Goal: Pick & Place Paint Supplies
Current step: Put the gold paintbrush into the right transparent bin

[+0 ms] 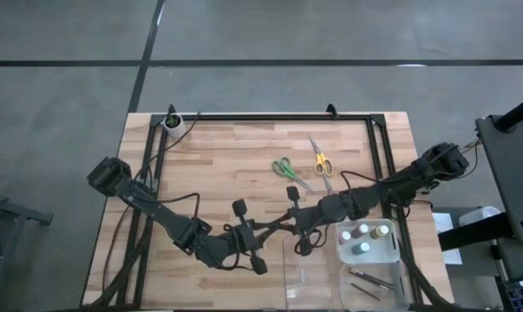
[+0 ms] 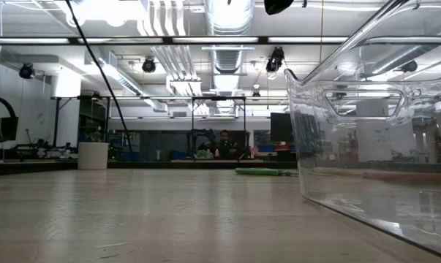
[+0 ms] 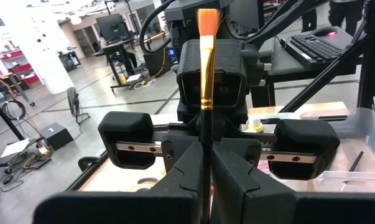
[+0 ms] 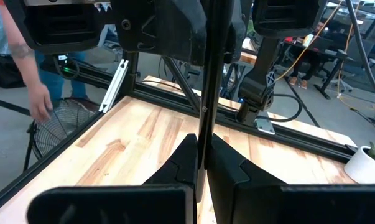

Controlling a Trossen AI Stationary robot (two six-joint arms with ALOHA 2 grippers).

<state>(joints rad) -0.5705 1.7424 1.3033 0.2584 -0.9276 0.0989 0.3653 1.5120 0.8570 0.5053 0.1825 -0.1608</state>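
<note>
A thin brush point(image 3: 205, 93) with orange bristles point(image 3: 206, 22), a gold ferrule and a dark handle is held above the table's middle. My left gripper point(image 3: 206, 163) and my right gripper point(image 4: 203, 158) face each other there, both shut on it. In the high view the two meet tip to tip, left point(image 1: 268, 232) and right point(image 1: 281, 224). Green scissors point(image 1: 287, 171) and yellow scissors point(image 1: 320, 162) lie flat on the wood farther back. Paint bottles point(image 1: 365, 238) stand in the clear tray point(image 1: 398, 260), and more brushes point(image 1: 369, 282) lie in it. My left gripper pinches the brush's dark handle point(image 3: 204, 140) between its two fingers, below the gold ferrule. The fingers come level and lie across the handle. The bristle end sticks out past them, clear of the table. My right gripper pinches the same dark handle point(image 4: 204, 127) between its two fingers, coming level from the opposite side and lying across it. The handle runs on past the fingers in front of the left gripper. The brush is clear of the table.
The clear tray point(image 2: 366, 146) stands at the near right of the table. A small white cup point(image 1: 173, 122) sits at the far left corner. Dark frame rails point(image 1: 270, 116) run along the table's edges. A person's hand point(image 4: 41, 99) shows beyond the table.
</note>
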